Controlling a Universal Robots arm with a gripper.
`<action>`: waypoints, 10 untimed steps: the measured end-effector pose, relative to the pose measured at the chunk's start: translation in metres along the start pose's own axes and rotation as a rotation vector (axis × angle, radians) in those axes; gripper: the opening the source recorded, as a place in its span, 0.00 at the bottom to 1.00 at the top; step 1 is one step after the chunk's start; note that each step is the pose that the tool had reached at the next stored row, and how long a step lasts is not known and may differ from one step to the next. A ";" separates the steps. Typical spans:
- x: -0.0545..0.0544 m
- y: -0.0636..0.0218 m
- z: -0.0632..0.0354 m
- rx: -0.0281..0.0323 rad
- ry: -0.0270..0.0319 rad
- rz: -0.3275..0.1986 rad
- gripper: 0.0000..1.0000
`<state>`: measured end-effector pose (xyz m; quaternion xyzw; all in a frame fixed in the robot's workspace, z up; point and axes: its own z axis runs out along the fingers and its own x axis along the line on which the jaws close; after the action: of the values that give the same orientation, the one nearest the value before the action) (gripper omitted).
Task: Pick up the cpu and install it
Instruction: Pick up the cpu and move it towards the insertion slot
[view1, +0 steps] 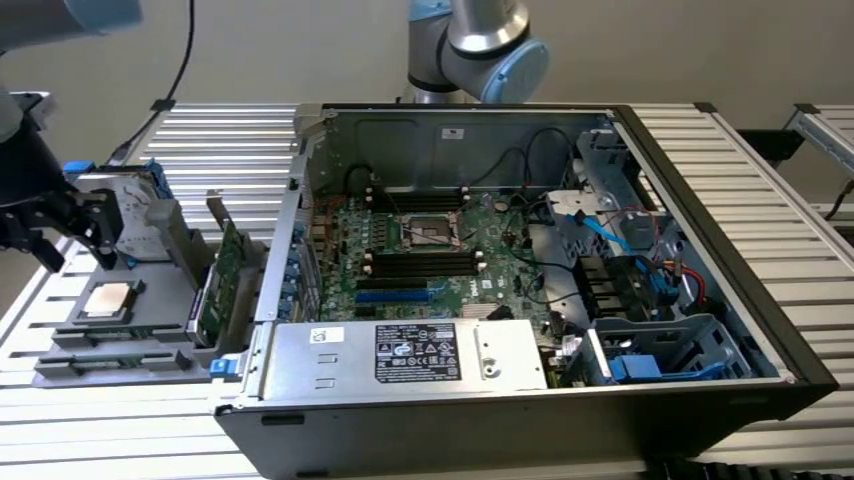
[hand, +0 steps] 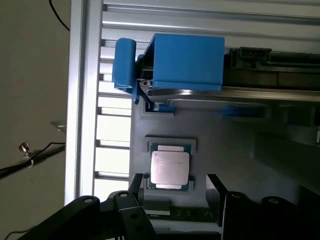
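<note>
Gripper (view1: 76, 248): jaws spread wide, nothing held. In the wrist view the two black fingers (hand: 216, 187) stand one on each side of the cpu (hand: 170, 169), clear of its edges, with no contact visible. In the exterior view the gripper hangs above the grey tray (view1: 54, 318), apart from the tray surface.

Cpu: small square chip, silvery top plate up, lying flat in a shallow recess of the tray. It is seated square in the recess and not tilted.

Tray: sits on the slatted metal tabletop (view1: 747, 150), near the tabletop's edge on the exterior view's left, just beside the computer case (view1: 400, 440).
- A hard drive (view1: 134, 215) stands on its edge at the tray's far end; its blue bracket (hand: 187, 60) shows up close in the wrist view, near the cpu but not touching it.
- A green circuit card (view1: 227, 265) stands upright along the tray edge nearest the case.
- Long dark sticks lie flat at the tray's near edge; too small to identify.

Case: lying on its side, open at the top, in the middle of the tabletop.
- Green motherboard (view1: 441, 270) lies flat on the case floor.
- Square socket (view1: 430, 230) on the far half of the board; whether anything sits in it I cannot tell.
- Metal box with a dark label (view1: 400, 355) along the near wall.
- Black and blue cables, blue plastic cages on the exterior view's right side.

Arm base (view1: 481, 45) rises beyond the far wall of the case.
</note>
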<state>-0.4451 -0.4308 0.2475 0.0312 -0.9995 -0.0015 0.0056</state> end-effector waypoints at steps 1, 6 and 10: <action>0.000 -0.0002 0.0018 0.0011 0.0002 0.001 0.62; 0.000 -0.0055 0.0107 0.0028 0.0002 0.001 0.62; 0.000 -0.0119 0.0181 0.0029 0.0003 0.001 0.62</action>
<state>-0.4451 -0.4426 0.2294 0.0307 -0.9995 -0.0001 0.0057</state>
